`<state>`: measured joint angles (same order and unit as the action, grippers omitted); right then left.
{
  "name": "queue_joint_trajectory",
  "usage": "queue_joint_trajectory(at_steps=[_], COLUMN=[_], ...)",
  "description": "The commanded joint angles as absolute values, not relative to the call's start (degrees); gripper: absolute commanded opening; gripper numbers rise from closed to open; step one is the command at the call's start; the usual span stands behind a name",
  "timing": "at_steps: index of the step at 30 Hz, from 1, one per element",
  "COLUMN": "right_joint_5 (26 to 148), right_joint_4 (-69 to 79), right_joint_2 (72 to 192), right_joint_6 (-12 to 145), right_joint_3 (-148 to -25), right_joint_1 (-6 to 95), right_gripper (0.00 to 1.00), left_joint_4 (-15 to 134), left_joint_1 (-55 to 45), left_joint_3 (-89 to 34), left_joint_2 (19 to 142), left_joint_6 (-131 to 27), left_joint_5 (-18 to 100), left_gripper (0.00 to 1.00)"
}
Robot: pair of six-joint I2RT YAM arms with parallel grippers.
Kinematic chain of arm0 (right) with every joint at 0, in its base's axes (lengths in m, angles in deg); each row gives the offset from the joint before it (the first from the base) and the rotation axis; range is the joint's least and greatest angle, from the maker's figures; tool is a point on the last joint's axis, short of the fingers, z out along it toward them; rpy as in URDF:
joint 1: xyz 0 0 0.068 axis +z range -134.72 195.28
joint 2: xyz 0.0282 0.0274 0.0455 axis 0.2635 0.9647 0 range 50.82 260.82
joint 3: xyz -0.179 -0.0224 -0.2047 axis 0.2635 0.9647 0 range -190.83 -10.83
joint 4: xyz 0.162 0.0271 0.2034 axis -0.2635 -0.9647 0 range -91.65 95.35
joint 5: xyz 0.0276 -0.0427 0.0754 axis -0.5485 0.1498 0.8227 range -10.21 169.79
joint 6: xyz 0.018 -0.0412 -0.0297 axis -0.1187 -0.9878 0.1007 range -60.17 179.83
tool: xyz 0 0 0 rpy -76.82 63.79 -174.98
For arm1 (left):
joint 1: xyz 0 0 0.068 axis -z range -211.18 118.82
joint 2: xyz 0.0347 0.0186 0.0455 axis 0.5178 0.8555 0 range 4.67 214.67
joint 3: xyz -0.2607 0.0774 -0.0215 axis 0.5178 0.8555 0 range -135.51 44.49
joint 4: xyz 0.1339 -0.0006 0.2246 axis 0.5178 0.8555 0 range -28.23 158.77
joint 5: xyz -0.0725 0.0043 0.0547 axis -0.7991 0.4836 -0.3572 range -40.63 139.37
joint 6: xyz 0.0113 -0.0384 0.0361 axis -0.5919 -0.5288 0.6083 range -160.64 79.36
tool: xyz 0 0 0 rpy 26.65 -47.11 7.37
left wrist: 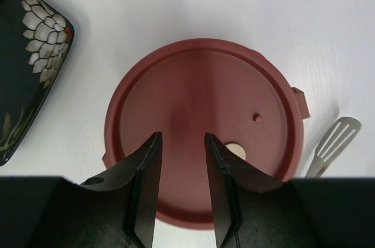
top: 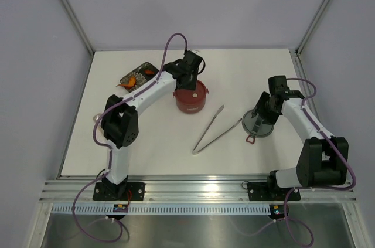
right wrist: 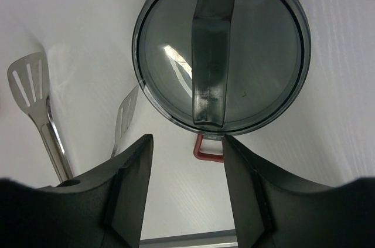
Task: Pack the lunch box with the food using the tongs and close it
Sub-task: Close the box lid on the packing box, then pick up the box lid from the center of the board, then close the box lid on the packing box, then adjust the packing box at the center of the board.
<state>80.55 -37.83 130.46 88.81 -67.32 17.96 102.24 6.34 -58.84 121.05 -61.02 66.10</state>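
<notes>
Left gripper [left wrist: 182,138]: fingers are seen apart with a narrow gap, nothing clamped. It is held just above the lunch box [left wrist: 299,100], which sits directly under and ahead of the fingertips. The pot's top is covered by a flat dark-red cover [left wrist: 199,84]. Something pale is glimpsed through a small hole beside the right finger; other contents are hidden.

A black tray [left wrist: 23,78] is seen to this gripper's left, with orange food [top: 130,81] on it.

Right gripper [right wrist: 186,141]: fingers are spread wide, nothing held. A grey lid [right wrist: 220,48] lies flat on the table [top: 146,148] just ahead of the fingertips, with its red tab [right wrist: 208,148] nearest them.

The tongs [top: 214,131] are left lying between the two grippers, touched by neither, their tips to the right gripper's left.
</notes>
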Motion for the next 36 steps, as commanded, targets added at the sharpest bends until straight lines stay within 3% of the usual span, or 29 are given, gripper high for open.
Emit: queue_joint_trajectory(at_steps=[1, 14, 16, 19, 20, 24, 36], right_joint_5=[77.16, 69.86, 71.09, 71.45, 71.53, 72.59, 74.69], right_joint_4=[-38.33, -36.67, -35.53, -34.99, -34.99, -35.08, -42.72], right_joint_2=[131.94, 143.37, 144.95, 146.09, 146.1, 142.77, 130.9], right_joint_6=[89.71, 87.87, 87.17, 86.38, 86.12, 85.15, 86.81], right_joint_3=[-67.61, -72.53, -72.79, -73.75, -74.19, -74.81, -79.64], right_joint_1=[18.53, 18.71, 18.7, 18.62, 18.62, 18.71, 19.93], right_gripper=[0.58, 0.57, 0.51, 0.32, 0.21, 0.01, 0.0], left_joint_4=[101.14, 102.37, 102.72, 103.87, 103.96, 102.65, 98.34], left_joint_1=[6.08, -4.54, -5.86, -8.24, -9.2, -10.88, -11.32], left_joint_3=[-60.28, -65.02, -67.57, -72.31, -73.37, -77.93, -75.32], left_joint_2=[114.63, 117.51, 120.5, 125.16, 126.3, 131.22, 136.95], left_joint_6=[-60.15, -63.14, -63.4, -64.19, -64.19, -65.16, -67.79], left_joint_5=[66.24, 59.92, 58.69, 57.28, 56.15, 52.1, 39.0], left_gripper=[0.38, 0.45, 0.45, 0.45, 0.45, 0.45, 0.41])
